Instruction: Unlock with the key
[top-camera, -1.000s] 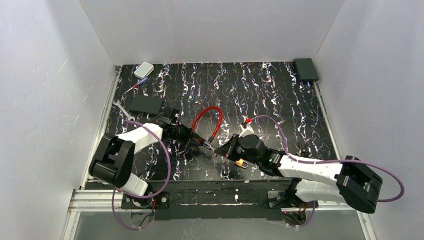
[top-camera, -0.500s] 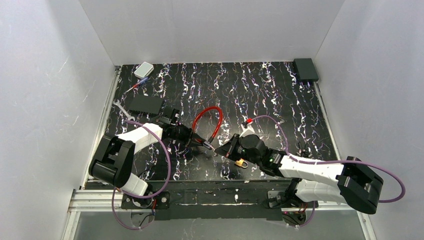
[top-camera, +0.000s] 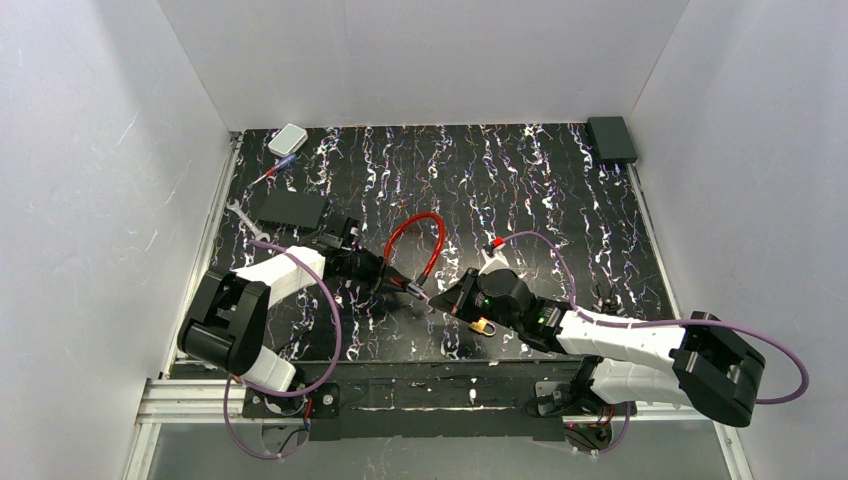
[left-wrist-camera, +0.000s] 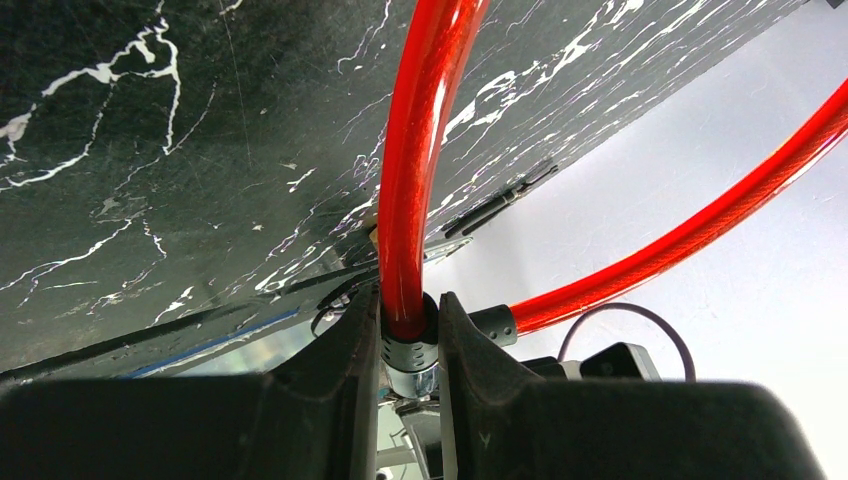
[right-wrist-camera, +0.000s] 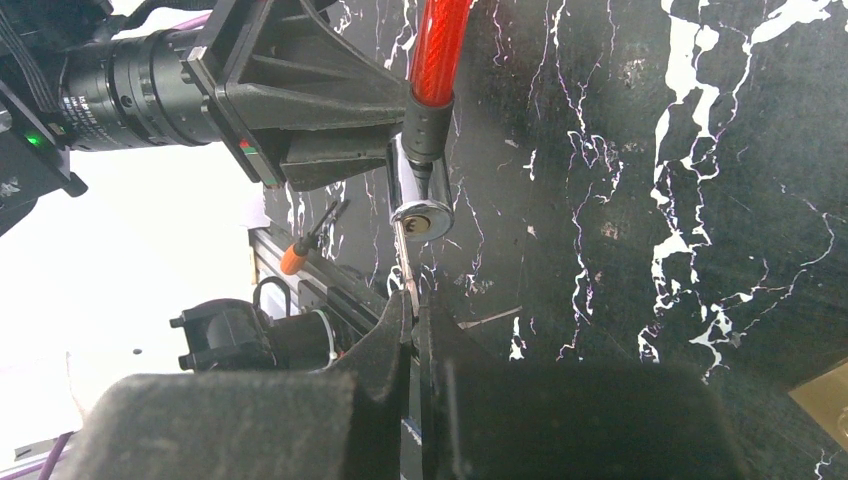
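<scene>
Two pincers cooperate: left pincer (left-wrist-camera: 405, 335) clamps the cable lock (right-wrist-camera: 421, 215) steady; right pincer (right-wrist-camera: 413, 312) pinches the key (right-wrist-camera: 411, 275) at its six o'clock.

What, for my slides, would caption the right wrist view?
Right gripper holds key at the keyhole of the cable lock clamped by left gripper.

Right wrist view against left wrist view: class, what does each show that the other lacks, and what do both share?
Only right wrist: the lock's keyhole face and the key pinched in the right claw. Only left wrist: the red cable looping back as a second strand. Both: the left claw gripping the red cable's end.
</scene>
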